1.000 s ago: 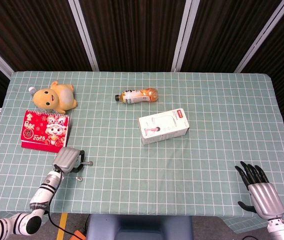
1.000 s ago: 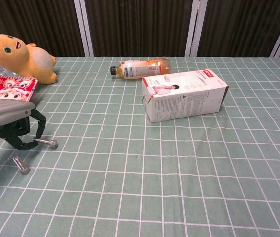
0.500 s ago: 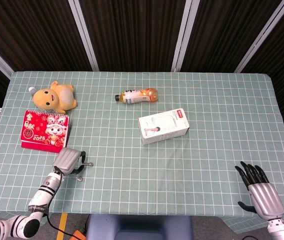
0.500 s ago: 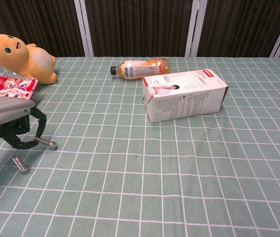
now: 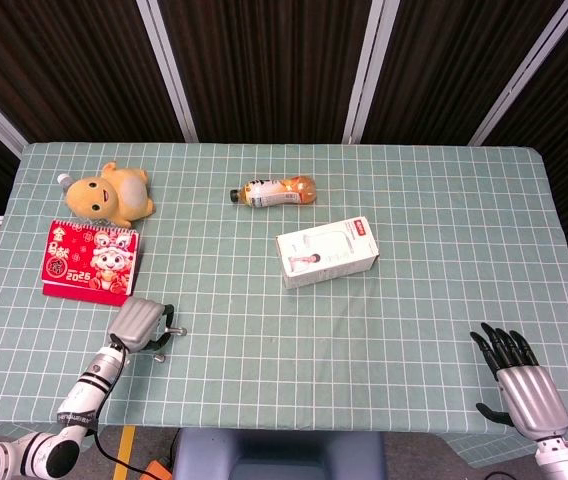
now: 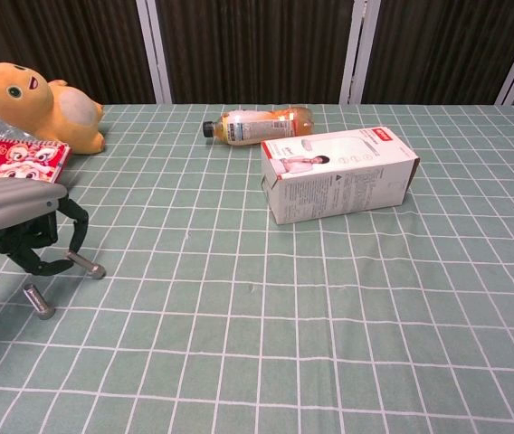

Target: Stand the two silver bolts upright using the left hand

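The left hand (image 6: 23, 231) pinches the far bolt (image 6: 85, 263) between dark fingertips; over the last second the bolt has swung from nearly level to a tilt, head end down on the cloth and shank end raised into the fingers; the hand itself has shifted only slightly. This indicates that the far bolt is partway through being stood up; it is not yet upright. The near bolt (image 6: 39, 302) stands upright on its head just in front of the hand, unmoved and untouched. In the head view both bolts sit at the front-left of the table (image 5: 364, 330), below the calendar (image 5: 93, 262). The right hand (image 5: 517, 382) rests open at the front-right edge, fingers spread, holding nothing. Likely next: finish the tilt, then release.
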